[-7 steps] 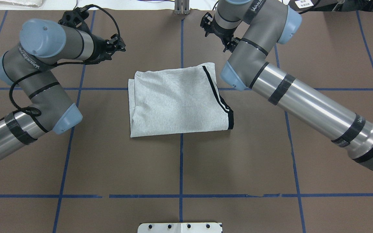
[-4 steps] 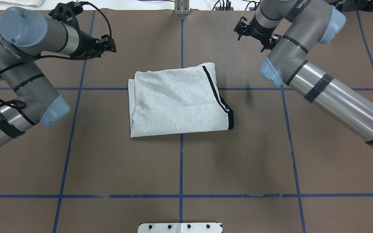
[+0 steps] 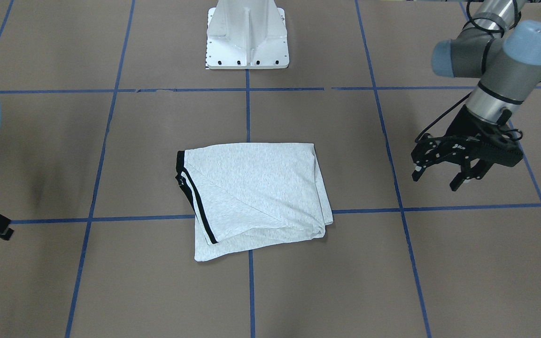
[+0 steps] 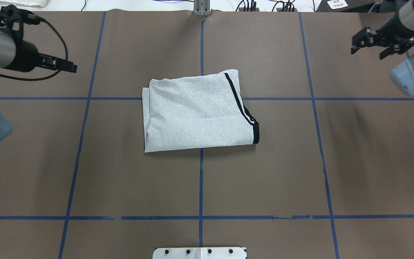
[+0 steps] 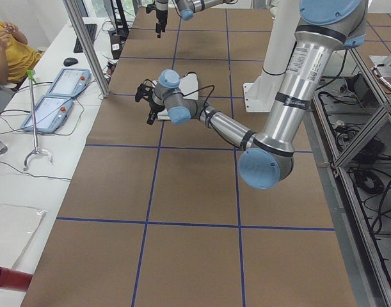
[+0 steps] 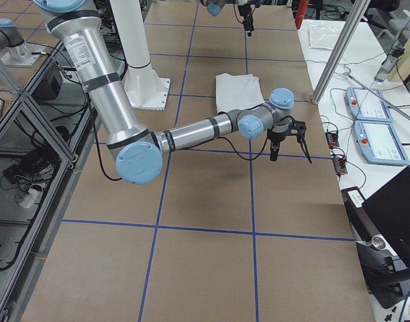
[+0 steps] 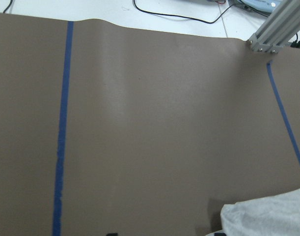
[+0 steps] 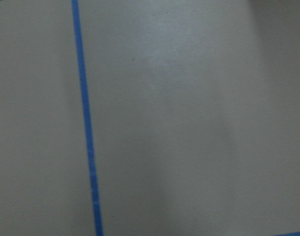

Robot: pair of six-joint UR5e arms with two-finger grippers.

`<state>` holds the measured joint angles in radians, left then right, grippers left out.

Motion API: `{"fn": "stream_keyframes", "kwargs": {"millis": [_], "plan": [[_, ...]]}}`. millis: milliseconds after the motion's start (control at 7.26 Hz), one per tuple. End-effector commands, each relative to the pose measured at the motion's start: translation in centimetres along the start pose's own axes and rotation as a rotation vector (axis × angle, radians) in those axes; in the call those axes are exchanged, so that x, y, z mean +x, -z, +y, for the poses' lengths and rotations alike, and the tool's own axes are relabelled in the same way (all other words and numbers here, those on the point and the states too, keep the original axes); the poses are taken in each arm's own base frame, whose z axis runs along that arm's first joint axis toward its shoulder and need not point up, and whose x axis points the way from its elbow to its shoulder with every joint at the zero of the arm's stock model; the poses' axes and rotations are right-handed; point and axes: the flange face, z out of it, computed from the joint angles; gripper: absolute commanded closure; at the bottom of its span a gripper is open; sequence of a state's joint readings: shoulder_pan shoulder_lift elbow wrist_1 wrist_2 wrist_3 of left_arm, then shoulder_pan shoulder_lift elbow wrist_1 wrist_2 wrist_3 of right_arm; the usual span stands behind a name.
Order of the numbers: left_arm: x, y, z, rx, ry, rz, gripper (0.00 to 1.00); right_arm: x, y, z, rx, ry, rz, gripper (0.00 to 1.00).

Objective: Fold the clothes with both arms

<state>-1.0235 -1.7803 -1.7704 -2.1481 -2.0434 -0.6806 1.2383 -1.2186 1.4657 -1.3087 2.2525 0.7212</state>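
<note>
The T-shirt (image 4: 196,115) lies folded into a rough rectangle at the centre of the brown worktop (image 4: 264,172), over a crossing of the blue tape lines (image 4: 201,180). In the overhead view its black stripe (image 4: 236,97) runs down the right side of the bundle to a black-trimmed corner at the lower right. In the front-facing view the stripe sits on the left side.

Neither arm touches the shirt. The left end effector (image 3: 435,182) hangs over the worktop at the right of the front-facing view, well apart from the shirt. It is released, its fingers (image 3: 458,179) spread with nothing between them. The right end effector (image 4: 368,53) is in the upper right of the overhead view, also spread, empty and well apart from the shirt.

The left wrist view shows brown worktop with a corner of the shirt at its lower right. The right wrist view is blurred and shows only worktop and tape.

A white pedestal (image 3: 247,33) stands at the top centre of the front-facing view. A person (image 5: 6,48) in yellow sits at the upper left of the left side view.
</note>
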Motion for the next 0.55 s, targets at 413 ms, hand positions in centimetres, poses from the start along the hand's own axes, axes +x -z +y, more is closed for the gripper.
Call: {"fn": "stream_keyframes", "kwargs": {"millis": [413], "plan": [[-17.7,10.6,9.0,-0.132,-0.312,-0.085,0.00,22.9,4.0,5.2,-0.044,0.143,0.004,0.00]]}}
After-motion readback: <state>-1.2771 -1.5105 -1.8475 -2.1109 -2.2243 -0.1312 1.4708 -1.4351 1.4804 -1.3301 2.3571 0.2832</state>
